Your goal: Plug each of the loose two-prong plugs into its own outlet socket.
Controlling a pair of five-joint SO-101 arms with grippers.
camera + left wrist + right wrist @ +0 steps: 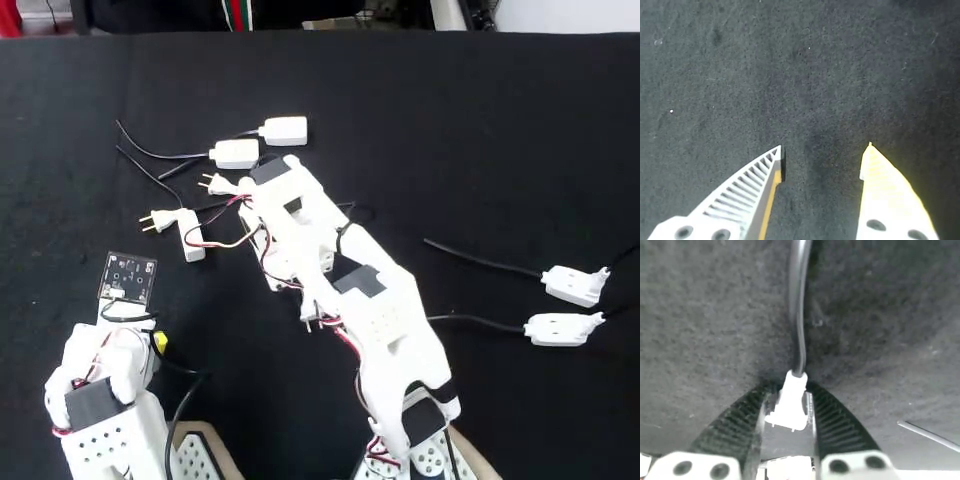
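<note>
My right pincer (789, 390) is clenched on a white plug (791, 407), pinching its body close to where its cable (799, 305) leaves it, low over the worktop (450, 120). From above, that arm stretches toward the far-left part of the worktop. There the nearer socket (236, 153) and the farther socket (284, 130) lie side by side, close to the arm's front end. A second plug (185, 235) lies loose toward the left edge, prongs pointing at that edge. My left pincer (825, 150) is released, hanging over bare cloth by the near-left corner.

My worries are these. The grip sits far back on the plug, so I expect it to pivot between the fingers once the prongs meet resistance. Neither socket is held down, so a push could simply slide one away across the cloth. The arm also hides much of the approach from above, so I may misjudge how the prongs line up.
</note>
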